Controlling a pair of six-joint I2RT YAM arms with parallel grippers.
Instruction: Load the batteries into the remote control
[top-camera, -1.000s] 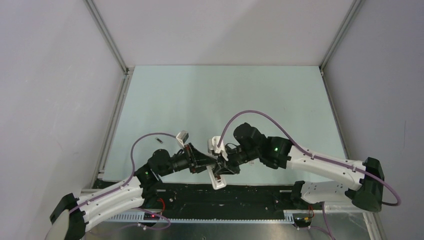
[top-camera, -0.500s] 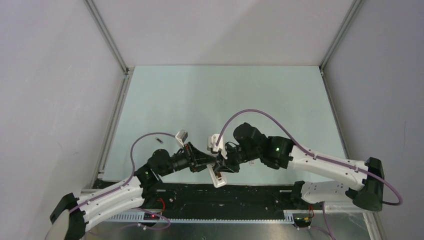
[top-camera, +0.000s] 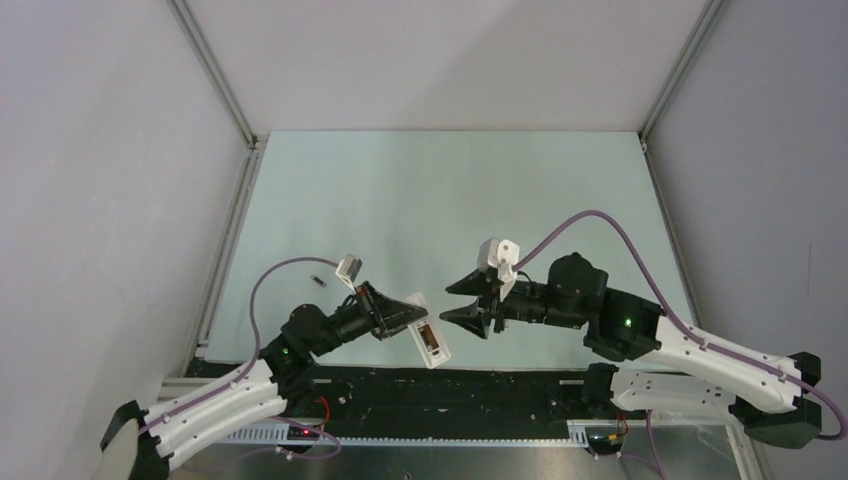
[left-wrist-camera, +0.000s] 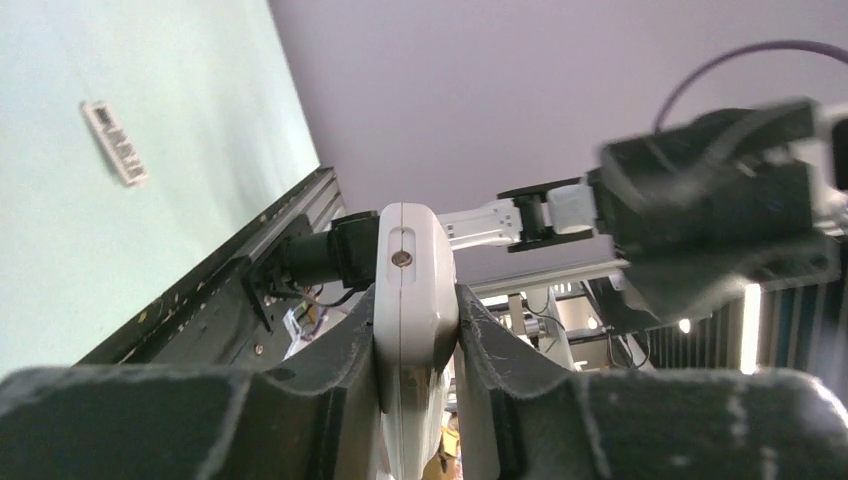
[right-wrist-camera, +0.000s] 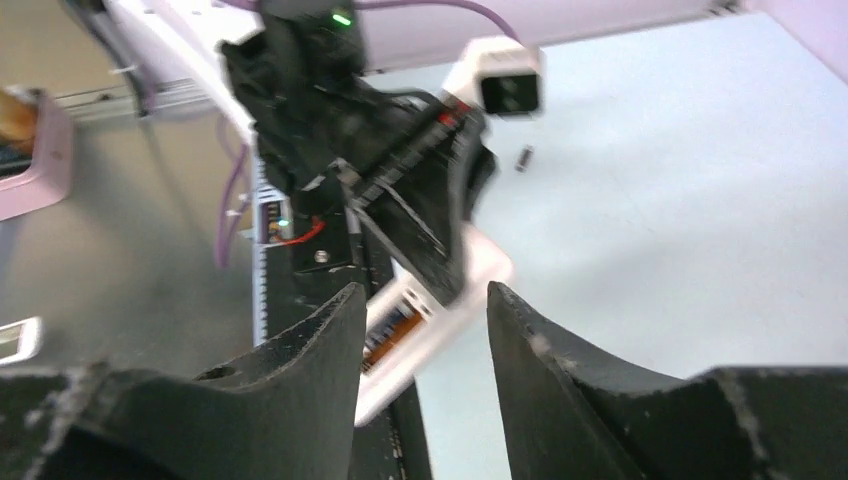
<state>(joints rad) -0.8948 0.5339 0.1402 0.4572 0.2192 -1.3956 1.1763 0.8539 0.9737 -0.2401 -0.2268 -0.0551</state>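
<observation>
While the left tool (top-camera: 417, 316) clamps the white remote control (top-camera: 432, 345) over the near edge of the worktop (top-camera: 450, 200), open compartment facing up, the right tool (top-camera: 468, 302) hangs just beside it, jaws spread apart. Farther left, one battery (top-camera: 318, 281) lies on the worktop.
</observation>
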